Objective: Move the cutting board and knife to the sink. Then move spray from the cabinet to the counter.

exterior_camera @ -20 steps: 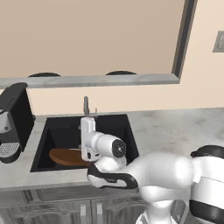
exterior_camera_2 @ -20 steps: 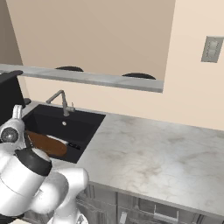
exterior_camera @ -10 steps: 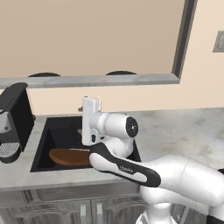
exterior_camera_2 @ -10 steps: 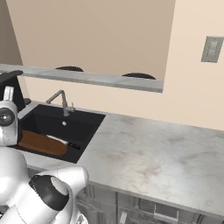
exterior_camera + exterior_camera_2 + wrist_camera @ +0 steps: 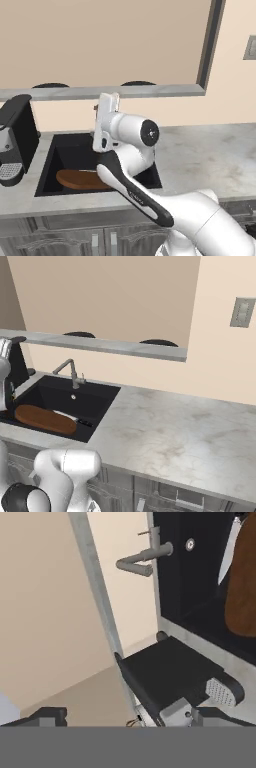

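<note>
Item: cutting board [image 5: 45, 419]. Lies flat on the floor of the black sink [image 5: 100, 391], toward its front. I count this part of the task as done.

Item: knife [image 5: 70, 417]. Grey blade rests on the sink floor just beside the board's right end, black handle pointing toward the counter [image 5: 190, 431]. Also delivered, by my reading.

Item: gripper [image 5: 127, 718]. Jaws stand wide apart, nothing between them. In the hand view the two dark fingertips frame a black coffee machine [image 5: 170, 682] and the wall behind it, with the faucet [image 5: 142, 559] beyond.

Item: arm, change noted. A second ago I had the wrist low over the basin, just above the board; it has since lifted only a little, with hardly any sideways shift, so the hand still stands above the middle of the sink in the left base view. Board and knife have not moved since.

Item: spray, cabinet. I cannot see either from here.

Judgement: the sink stage is closed out; my next job is to bring the cabinet into view, probably by moving the base, before reaching for the bottle
</note>
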